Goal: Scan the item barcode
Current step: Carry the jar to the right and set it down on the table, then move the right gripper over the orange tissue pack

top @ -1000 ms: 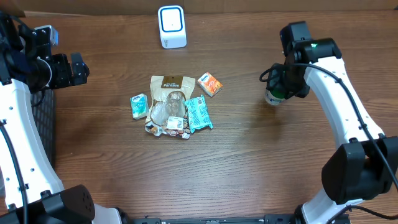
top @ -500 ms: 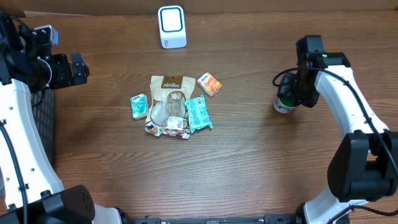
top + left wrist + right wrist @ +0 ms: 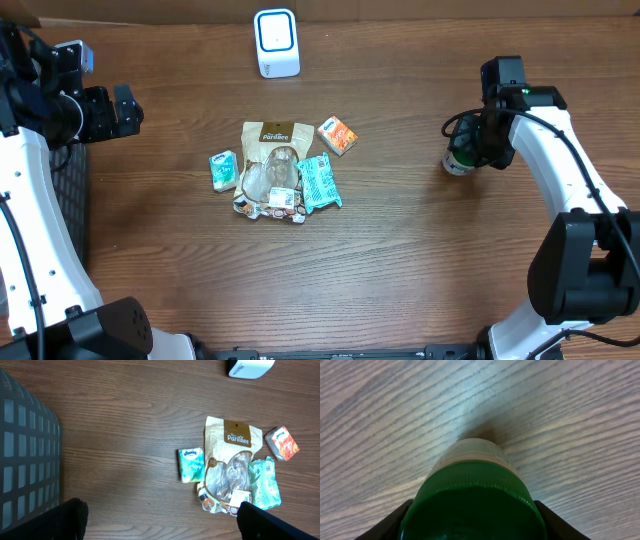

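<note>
The item in hand is a white bottle with a green cap [image 3: 457, 163], seen cap-first in the right wrist view [image 3: 472, 495]. My right gripper [image 3: 472, 148] [image 3: 472, 527] is shut on it, one dark finger on each side of the cap. The bottle is upright at the table's right side; I cannot tell whether it touches the wood. The white scanner with a blue face [image 3: 276, 42] [image 3: 250, 366] stands at the back centre, far from the bottle. My left gripper [image 3: 125, 108] [image 3: 160, 520] hangs open and empty at the left, above bare wood.
A pile lies mid-table: a brown pouch [image 3: 272, 150] [image 3: 232, 455], a small teal tissue pack [image 3: 222, 170] [image 3: 191, 465], an orange box [image 3: 337, 135] [image 3: 282, 443] and a teal packet [image 3: 320, 182] [image 3: 264, 485]. A black mesh basket [image 3: 68, 205] [image 3: 25, 460] stands at the left edge.
My right gripper has carried the bottle to the right and slightly nearer, then almost stopped. The left arm and the pile have not moved.
</note>
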Robot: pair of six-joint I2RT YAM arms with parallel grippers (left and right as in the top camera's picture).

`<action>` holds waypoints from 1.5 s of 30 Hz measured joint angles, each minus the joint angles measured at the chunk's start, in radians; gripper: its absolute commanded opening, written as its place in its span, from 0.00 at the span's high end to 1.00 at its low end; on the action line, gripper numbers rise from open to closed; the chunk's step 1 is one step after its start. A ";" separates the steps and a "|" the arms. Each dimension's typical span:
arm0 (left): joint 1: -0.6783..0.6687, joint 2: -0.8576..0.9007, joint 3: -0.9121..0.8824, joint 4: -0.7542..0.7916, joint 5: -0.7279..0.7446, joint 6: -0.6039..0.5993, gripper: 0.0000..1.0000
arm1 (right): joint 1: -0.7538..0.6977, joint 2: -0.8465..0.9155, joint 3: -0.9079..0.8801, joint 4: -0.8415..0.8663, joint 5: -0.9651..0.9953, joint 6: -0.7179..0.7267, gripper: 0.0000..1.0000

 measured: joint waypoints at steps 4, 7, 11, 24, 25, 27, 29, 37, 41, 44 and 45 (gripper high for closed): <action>0.000 0.000 0.000 0.000 0.000 0.000 0.01 | 0.000 0.016 0.000 0.009 0.002 0.000 0.54; 0.000 0.000 0.000 0.000 0.000 0.000 0.00 | 0.000 0.045 0.000 0.013 0.004 0.000 0.54; 0.000 0.000 0.000 0.000 0.000 0.000 0.00 | 0.000 0.083 0.000 0.019 0.022 0.000 0.54; 0.000 0.000 0.000 0.000 0.000 0.000 0.00 | -0.034 0.092 0.000 0.010 0.063 0.039 0.39; 0.000 0.000 0.000 0.000 0.000 0.000 0.00 | -0.039 0.092 0.000 0.008 0.064 0.043 0.35; 0.000 0.000 0.000 0.000 0.000 0.000 0.00 | -0.043 0.093 0.000 0.008 0.066 0.051 0.16; 0.000 0.000 0.000 0.000 0.000 0.000 0.00 | -0.043 0.095 0.000 0.004 0.072 0.061 0.04; 0.000 0.000 0.000 0.000 0.000 0.000 0.00 | -0.043 0.116 0.155 -0.155 0.055 0.055 0.00; 0.000 0.000 0.000 0.000 0.000 0.000 0.01 | -0.043 0.116 0.313 -0.228 0.010 0.053 0.00; 0.000 0.000 0.000 0.000 0.000 0.000 0.01 | -0.040 0.116 0.396 -0.223 -0.075 0.019 0.00; 0.000 0.000 0.000 0.000 0.000 0.000 0.00 | -0.037 0.116 0.413 -0.206 -0.113 0.005 0.00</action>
